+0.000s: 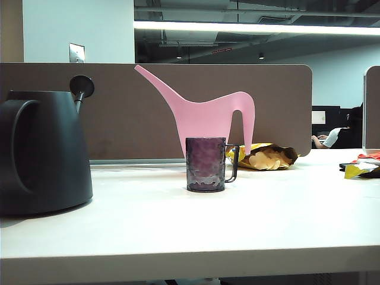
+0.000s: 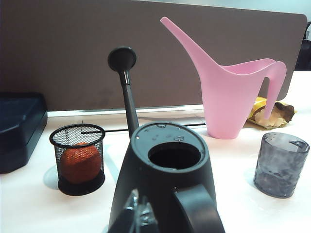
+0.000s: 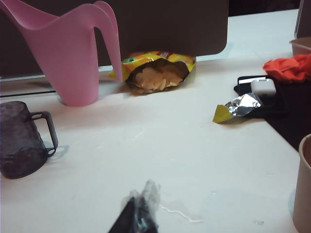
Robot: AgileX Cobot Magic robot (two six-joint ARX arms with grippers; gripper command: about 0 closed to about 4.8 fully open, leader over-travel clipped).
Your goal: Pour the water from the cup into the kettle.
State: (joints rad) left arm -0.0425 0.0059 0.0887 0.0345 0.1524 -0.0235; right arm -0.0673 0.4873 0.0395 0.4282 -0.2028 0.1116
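Note:
The cup [image 1: 206, 164], a dimpled purplish-grey glass mug with a thin dark handle, stands upright mid-table. The black kettle [image 1: 41, 154] stands at the left, its knob [image 1: 81, 86] raised on a thin stem. In the left wrist view the kettle [image 2: 170, 189] is right in front, its round top opening uncovered, and the cup [image 2: 281, 165] stands off to one side. My left gripper [image 2: 138, 213] is shut and empty close in front of the kettle. My right gripper [image 3: 142, 206] hovers shut and empty over bare table, apart from the cup [image 3: 19, 141]. Neither gripper appears in the exterior view.
A pink watering can [image 1: 208, 116] stands behind the cup before a brown partition [image 1: 285, 107]. An open chip bag [image 1: 270, 156] lies beside it. A mesh pot with an orange ball [image 2: 77, 160], a foil wrapper [image 3: 238, 107], red cloth [image 3: 289, 68] and a beige cup [image 3: 303, 184] are nearby.

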